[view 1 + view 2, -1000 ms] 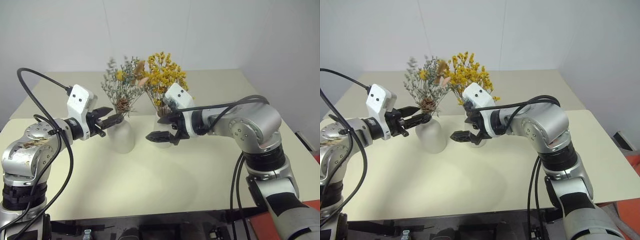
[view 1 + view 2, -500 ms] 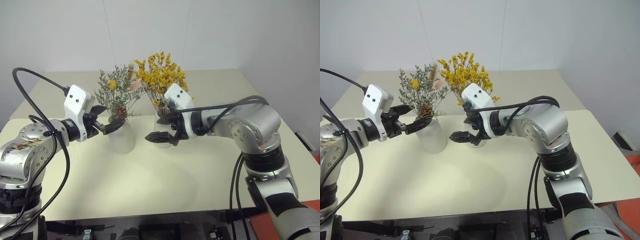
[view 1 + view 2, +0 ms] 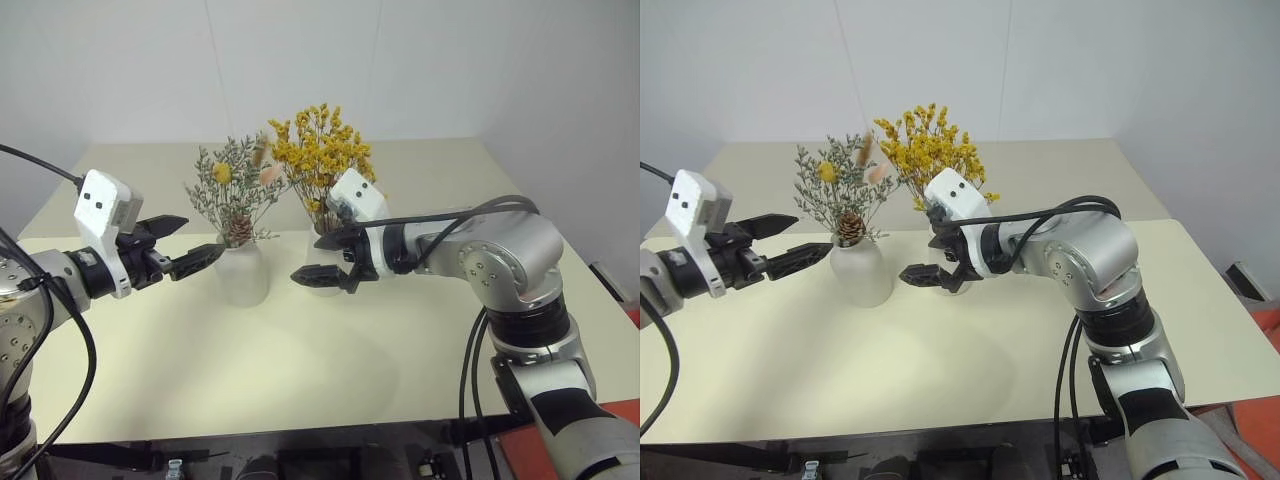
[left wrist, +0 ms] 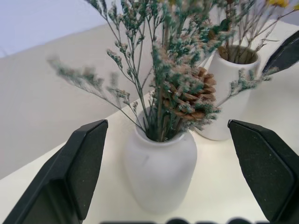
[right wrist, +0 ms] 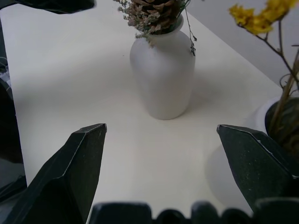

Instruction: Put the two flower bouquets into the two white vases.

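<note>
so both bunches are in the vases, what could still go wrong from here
The left end effector is open and close beside the bottle vase; a careless sideways move could snag the grey-green bouquet or tip the vase.

The right end effector hangs open right in front of the cylinder vase, under the yellow bouquet. Lifting straight up might catch the stems and drag them out.

The grey-green sprigs spread wide, so the bunch may sit loosely.

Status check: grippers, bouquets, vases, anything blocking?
Left gripper open, empty. Right gripper open, empty. Grey-green bouquet in bottle vase; yellow bouquet in cylinder vase. Nothing in the way.
</note>
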